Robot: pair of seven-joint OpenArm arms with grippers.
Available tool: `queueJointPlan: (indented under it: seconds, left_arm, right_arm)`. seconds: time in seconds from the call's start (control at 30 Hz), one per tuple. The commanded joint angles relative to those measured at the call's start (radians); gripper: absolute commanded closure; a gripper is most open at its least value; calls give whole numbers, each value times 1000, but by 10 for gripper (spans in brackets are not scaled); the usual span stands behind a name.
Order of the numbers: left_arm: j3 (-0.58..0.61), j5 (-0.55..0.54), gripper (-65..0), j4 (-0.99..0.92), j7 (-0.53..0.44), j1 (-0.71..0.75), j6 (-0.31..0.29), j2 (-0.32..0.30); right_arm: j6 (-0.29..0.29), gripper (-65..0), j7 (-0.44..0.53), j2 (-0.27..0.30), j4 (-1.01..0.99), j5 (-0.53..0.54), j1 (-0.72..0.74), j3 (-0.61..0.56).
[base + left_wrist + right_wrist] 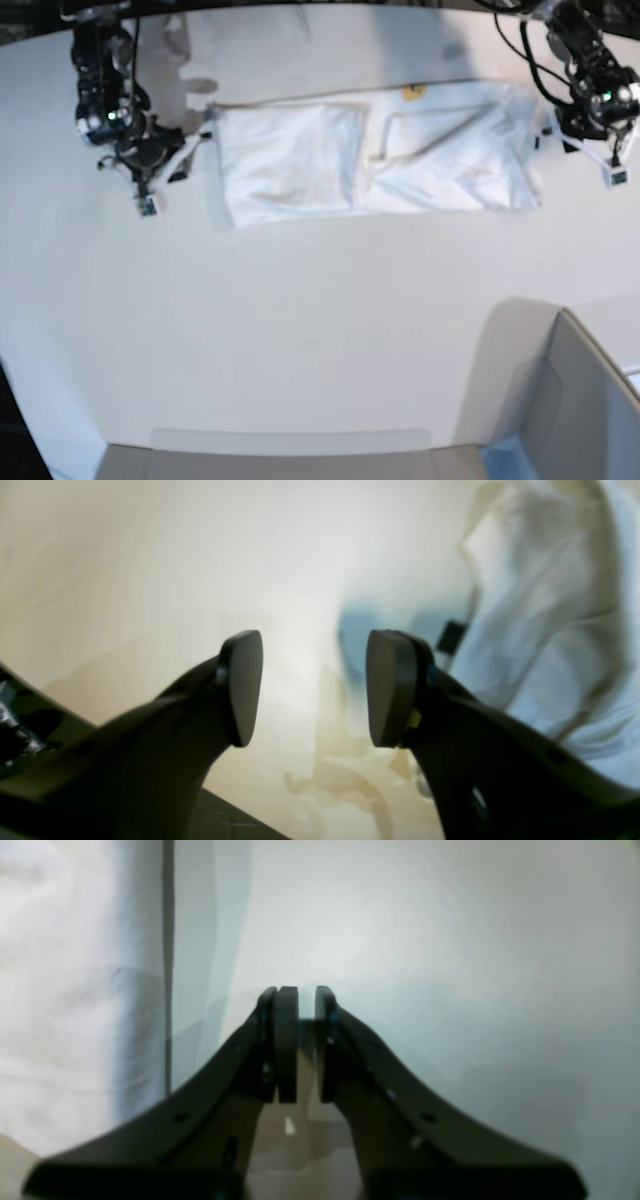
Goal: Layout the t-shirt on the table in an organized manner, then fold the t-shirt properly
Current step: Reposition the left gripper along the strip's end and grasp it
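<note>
Right now I see the t-shirt (375, 155) lying as a long folded band across the top of the base frame on the white bench (300, 330). My left pincer (314, 687) stands spread wide just beside its right end. My right pincer (306, 1040), nearly closed on nothing, sits beside its left end.

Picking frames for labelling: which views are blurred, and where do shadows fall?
Left wrist view: soft focus, the t-shirt smeared, open left pincer dark. Right wrist view: blurred, right pincer silhouetted. Base view: sharpest; arm shadows fall on the table near its far edge.
</note>
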Motion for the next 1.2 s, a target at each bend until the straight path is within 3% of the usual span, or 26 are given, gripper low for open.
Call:
queueJointPlan:
  seconds: [0.0, 0.07, 0.2, 0.3, 0.4, 0.5, 0.6, 0.63, 0.83, 0.93, 1.0, 1.17]
  left_arm:
    - [4, 4, -318, 18, -25, -11, 0, -15]
    - [3, -54, -318, 41, -25, -7, -2, -15]
    - [-49, -275, -321, 75, -20, 46, -26, -15]
    - [-100, -395, -336, 61, 3, 43, -123, -19]
    - [-122, -419, -337, 56, 21, 43, -218, -21]
    - [-120, -423, -242, 53, 36, 42, -260, -21]
    - [-126, -416, -7, 44, 36, 9, -260, -15]
    - [-126, -416, 0, 23, 36, -3, -260, -18]
    - [-122, -423, -10, -80, 36, -35, -243, -22]
    - [-126, -423, -169, -80, 36, -31, -241, -16]
    - [-135, -423, -219, -79, 36, -31, -240, -16]
    - [-143, -424, -211, -34, 36, -31, -237, -15]
  right_arm:
    - [-1, -65, 14, 10, 12, 7, 12, 5]
    - [-1, -65, 14, 8, 12, 7, 15, 5]
    - [-1, -65, 14, 8, 12, 7, 18, 6]
    - [-1, -65, 14, 8, 12, 7, 17, 6]
    - [-1, -65, 14, 8, 12, 7, 15, 8]
    - [-1, -65, 14, 8, 12, 7, 14, 8]
    - [-1, -65, 14, 7, 12, 7, 12, 6]
    - [-1, -65, 14, 7, 12, 7, 12, 6]
    - [-1, -65, 14, 7, 12, 7, 12, 8]
    - [-1, -65, 14, 7, 12, 7, 11, 8]
    - [-1, -65, 14, 7, 12, 7, 11, 8]
    - [-1, -65, 14, 11, 12, 7, 9, 8]
